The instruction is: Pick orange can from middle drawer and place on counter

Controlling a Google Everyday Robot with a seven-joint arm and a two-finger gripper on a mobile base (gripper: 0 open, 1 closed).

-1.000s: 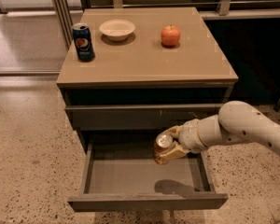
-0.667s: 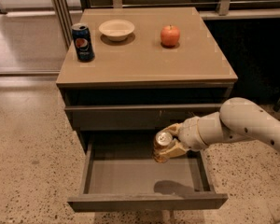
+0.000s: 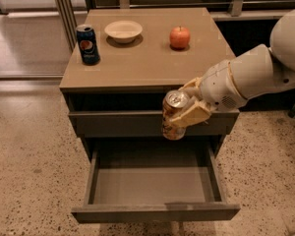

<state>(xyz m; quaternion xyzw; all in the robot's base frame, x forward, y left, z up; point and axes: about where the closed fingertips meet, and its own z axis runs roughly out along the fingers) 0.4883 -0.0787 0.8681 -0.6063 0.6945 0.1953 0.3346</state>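
My gripper is shut on the orange can, a small orange-brown can with a silver top. It holds the can upright in the air, in front of the closed drawer front just below the counter edge and above the open middle drawer. The drawer is pulled out and its grey inside holds nothing that I can see. The tan counter lies behind and above the can. My white arm reaches in from the right.
On the counter stand a dark blue Pepsi can at the left, a pale bowl at the back middle and a red apple to its right. The speckled floor surrounds the cabinet.
My gripper has lifted the orange can up out of the drawer to the height of the upper drawer front. The view has not moved.
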